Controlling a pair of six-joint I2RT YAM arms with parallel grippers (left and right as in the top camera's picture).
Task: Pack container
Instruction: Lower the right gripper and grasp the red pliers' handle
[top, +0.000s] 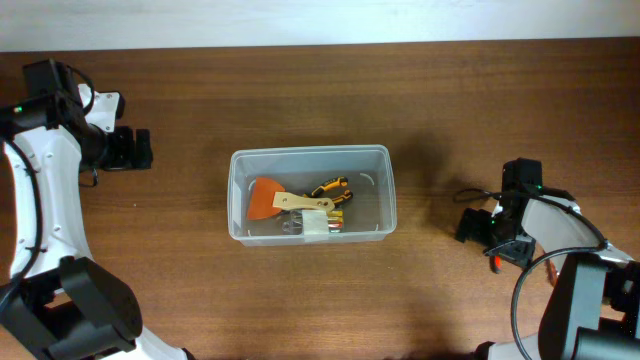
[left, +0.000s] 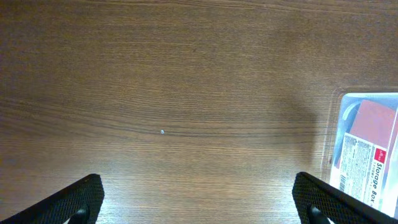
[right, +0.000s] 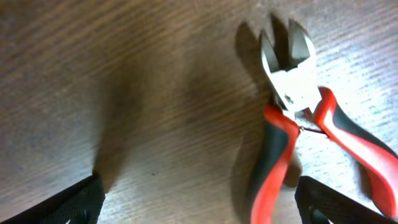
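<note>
Brown wood-grain table (top: 200, 290) fills nearly the whole scene from where I stand, with a pale strip of wall (top: 320, 20) along its far edge.

Between the two arms sits the container (top: 238, 205), a clear rectangular tub with rounded corners, upright and open at the top. It is well apart from both grippers. Inside it lie an orange scraper (top: 265, 198) with a wooden handle, a pair of yellow-and-black pliers (top: 330, 188) just beside that handle, and something small and whitish against the near wall that I cannot make out.

The left gripper (top: 143, 150) hangs over bare wood at the far left and points nearly straight down at the table, with the tub off to the side of its fingertips and a little toward the near edge of the table. In the left wrist view its two dark fingers (left: 84, 198) stand wide apart with nothing between them but table. One corner of the tub shows off to the side of the right-hand finger, with a red and white label (left: 370, 152) reading "Storage Box"; whether it sits on the wall or the bottom I cannot tell.

The right gripper (top: 468, 226) is low over the table on the tub's other side, the tub off to its side across a stretch of bare wood. Its fingers are spread wide too. Between them, closer to the right-hand finger in the wrist view, red-and-black side cutters (right: 287, 84) lie flat on the wood, their blades slightly parted and pointing away from the gripper. Nothing is grasped.
</note>
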